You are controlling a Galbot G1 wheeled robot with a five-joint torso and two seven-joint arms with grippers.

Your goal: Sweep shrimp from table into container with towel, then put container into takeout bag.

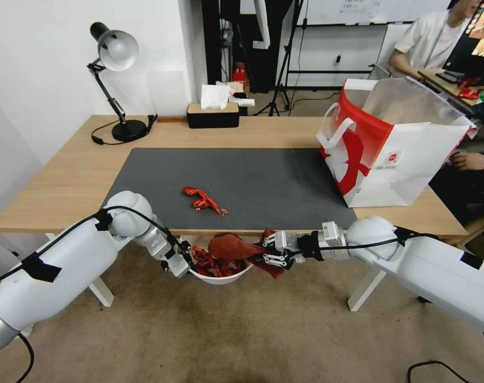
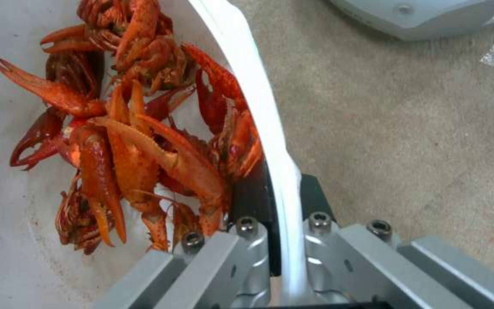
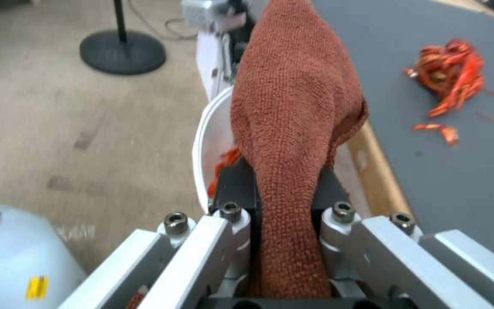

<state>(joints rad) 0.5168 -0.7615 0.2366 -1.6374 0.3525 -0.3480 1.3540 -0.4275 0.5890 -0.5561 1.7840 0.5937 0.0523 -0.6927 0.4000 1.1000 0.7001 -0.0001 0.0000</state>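
Observation:
The white container (image 1: 223, 276) hangs just below the table's near edge (image 1: 66, 226), with my left gripper (image 1: 184, 261) shut on its rim (image 2: 261, 107). Several red-orange shrimp (image 2: 138, 141) lie heaped inside it. My right gripper (image 1: 268, 254) is shut on the rust-red towel (image 1: 232, 247), which drapes over the container's top (image 3: 296, 98). A small clump of shrimp (image 1: 202, 199) lies on the dark grey mat (image 1: 252, 175), also seen from the right wrist (image 3: 450, 77). The takeout bag (image 1: 391, 154) stands open at the mat's right end.
A black desk lamp (image 1: 117, 58) and a black tissue box (image 1: 213, 114) stand along the table's far edge. Beige carpet (image 1: 226, 330) lies under the container. A lamp-stand base (image 3: 122, 53) rests on the floor nearby.

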